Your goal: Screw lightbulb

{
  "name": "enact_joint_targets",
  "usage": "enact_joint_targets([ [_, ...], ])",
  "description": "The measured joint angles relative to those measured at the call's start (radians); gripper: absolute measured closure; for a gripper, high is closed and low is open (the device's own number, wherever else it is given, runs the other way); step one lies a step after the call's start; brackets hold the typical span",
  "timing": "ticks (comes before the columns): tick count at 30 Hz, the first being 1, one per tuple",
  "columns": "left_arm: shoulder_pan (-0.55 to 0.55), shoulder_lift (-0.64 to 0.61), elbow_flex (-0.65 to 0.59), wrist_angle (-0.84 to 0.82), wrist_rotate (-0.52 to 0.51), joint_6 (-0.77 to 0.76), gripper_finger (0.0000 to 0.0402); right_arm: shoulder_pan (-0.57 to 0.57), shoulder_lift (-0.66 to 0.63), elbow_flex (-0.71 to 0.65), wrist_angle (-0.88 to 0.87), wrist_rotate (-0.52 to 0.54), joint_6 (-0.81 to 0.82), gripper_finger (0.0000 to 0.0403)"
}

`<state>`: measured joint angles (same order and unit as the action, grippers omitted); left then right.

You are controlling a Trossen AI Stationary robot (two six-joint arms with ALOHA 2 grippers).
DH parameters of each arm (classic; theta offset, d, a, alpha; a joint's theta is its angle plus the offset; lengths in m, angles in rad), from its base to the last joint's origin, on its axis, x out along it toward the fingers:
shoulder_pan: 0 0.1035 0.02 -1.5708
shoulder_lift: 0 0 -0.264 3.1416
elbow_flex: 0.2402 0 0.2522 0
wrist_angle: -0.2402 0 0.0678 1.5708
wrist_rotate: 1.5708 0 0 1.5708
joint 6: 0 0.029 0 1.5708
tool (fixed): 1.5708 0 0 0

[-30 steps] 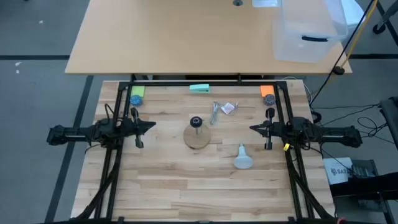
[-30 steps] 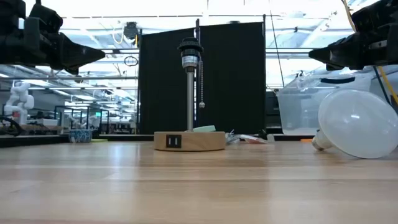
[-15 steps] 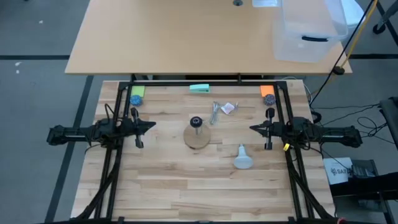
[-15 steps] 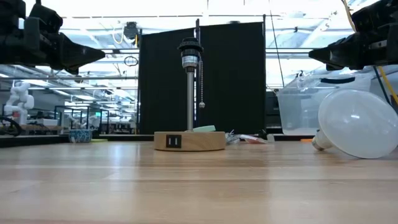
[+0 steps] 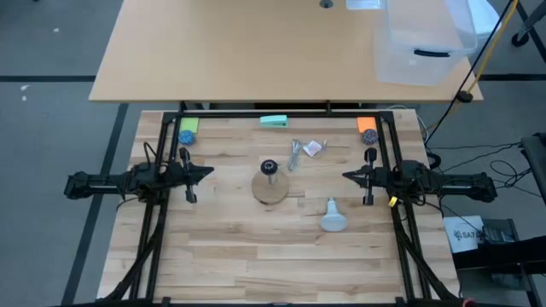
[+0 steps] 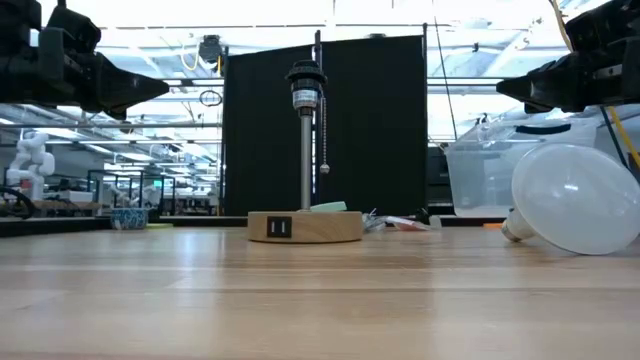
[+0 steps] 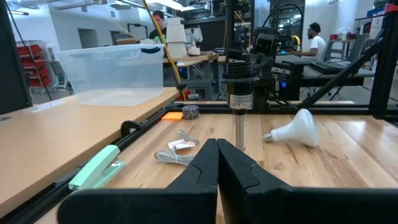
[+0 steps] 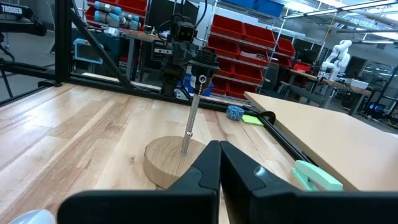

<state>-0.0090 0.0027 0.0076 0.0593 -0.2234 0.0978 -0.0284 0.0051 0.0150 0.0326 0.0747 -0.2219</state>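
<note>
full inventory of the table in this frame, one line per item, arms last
lightbulb: 1, white, lying on its side near the right arm
lamp base: 1, round wood with upright black socket, table centre
clear bag: 1, behind the base, beside a grey cord
green holder: 1, back edge centre
tape rolls: 2, blue on a green pad back left, grey on an orange pad back right
plastic bin: 1, clear, on the desk behind
left gripper: shut, raised at left
right gripper: shut, raised at right
</note>
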Motion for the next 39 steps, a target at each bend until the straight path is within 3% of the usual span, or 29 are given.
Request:
enact_joint_targets([
  [4,0.000,0.000,0.000,0.000,0.000,0.000,0.0401,0.000,0.000,0.000,0.002,0.000,0.058,0.0403],
  [8,0.000,0.000,0.000,0.000,0.000,0.000,0.0401,-0.001,0.003,-0.004,0.060,0.012,0.417,0.0403],
  [11,0.000,0.000,0.000,0.000,0.000,0.000,0.0401,-0.007,0.016,0.034,0.134,-0.003,0.546,0.0403],
  [16,0.000,0.000,0.000,0.000,0.000,0.000,0.0401,-0.007,0.144,0.216,0.013,-0.038,0.511,0.0403],
  [24,0.000,0.000,0.000,0.007,0.000,0.039,0.0401,-0.007,0.494,0.526,-0.125,-0.056,0.381,0.0403],
  [32,0.000,0.000,0.000,0.198,0.010,-0.233,0.0401,-0.010,0.742,0.583,0.003,-0.016,0.258,0.0403],
  [39,0.000,0.000,0.000,0.303,-0.014,-0.335,0.0401,-0.009,0.858,0.583,0.122,-0.025,0.265,0.0403],
])
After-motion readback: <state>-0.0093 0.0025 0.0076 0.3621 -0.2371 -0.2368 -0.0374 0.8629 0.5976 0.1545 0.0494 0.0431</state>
